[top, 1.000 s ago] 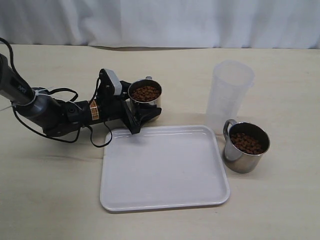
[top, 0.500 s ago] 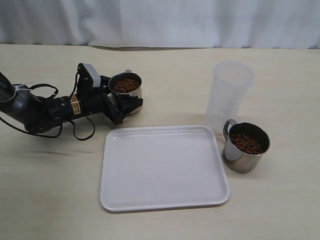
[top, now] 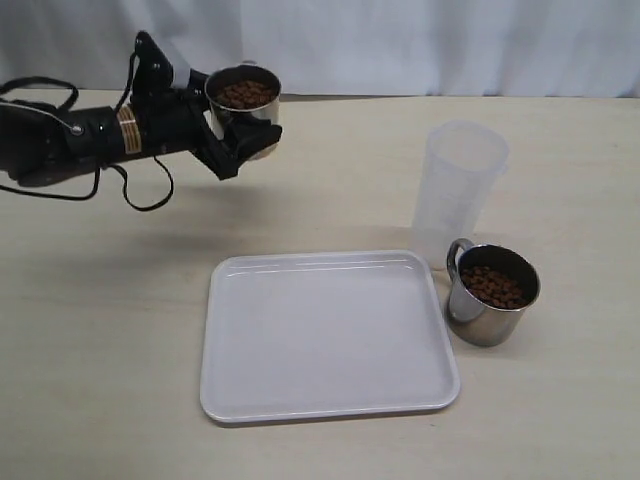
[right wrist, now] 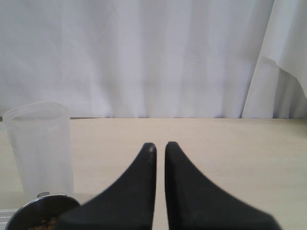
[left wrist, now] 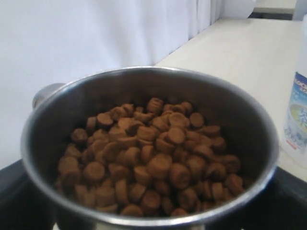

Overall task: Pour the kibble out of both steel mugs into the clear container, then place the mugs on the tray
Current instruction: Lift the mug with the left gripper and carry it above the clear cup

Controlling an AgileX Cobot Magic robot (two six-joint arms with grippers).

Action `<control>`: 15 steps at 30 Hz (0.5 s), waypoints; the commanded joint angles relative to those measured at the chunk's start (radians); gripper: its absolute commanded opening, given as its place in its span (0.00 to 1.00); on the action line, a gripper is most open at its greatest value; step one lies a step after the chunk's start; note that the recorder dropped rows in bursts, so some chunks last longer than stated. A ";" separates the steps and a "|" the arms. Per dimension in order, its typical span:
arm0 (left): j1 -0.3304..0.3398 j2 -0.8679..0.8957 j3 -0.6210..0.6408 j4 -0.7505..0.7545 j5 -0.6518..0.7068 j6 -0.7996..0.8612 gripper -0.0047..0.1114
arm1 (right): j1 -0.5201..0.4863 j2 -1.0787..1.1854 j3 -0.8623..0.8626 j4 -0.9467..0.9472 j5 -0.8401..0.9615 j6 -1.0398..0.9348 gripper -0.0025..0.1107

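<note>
bottle label (left wrist: 298, 112), print too blurred to read

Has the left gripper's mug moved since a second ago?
Yes. The steel mug of kibble has risen and shifted left, away from the white tray's far edge, toward the curtain.

A pale, wood-toned bench (top: 100, 350) with a smooth matte top fills the scene. Its far edge runs straight beneath a white curtain (top: 400, 45) that hangs in soft vertical folds across the whole backdrop. In the right wrist view a second curtain panel (right wrist: 285, 62) overlaps the first at one side and hangs down to the bench's far edge, while soft, even light leaves only faint, blurred shadows on the bench top.
</note>
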 commanded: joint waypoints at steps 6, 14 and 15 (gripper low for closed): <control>-0.159 -0.181 -0.007 -0.010 0.274 -0.015 0.04 | 0.003 -0.004 0.004 0.002 -0.001 0.001 0.07; -0.380 -0.192 -0.127 -0.007 0.580 -0.022 0.04 | 0.003 -0.004 0.004 0.002 -0.001 0.001 0.07; -0.389 -0.192 -0.135 -0.009 0.584 -0.034 0.04 | 0.003 -0.004 0.004 0.002 -0.001 0.001 0.07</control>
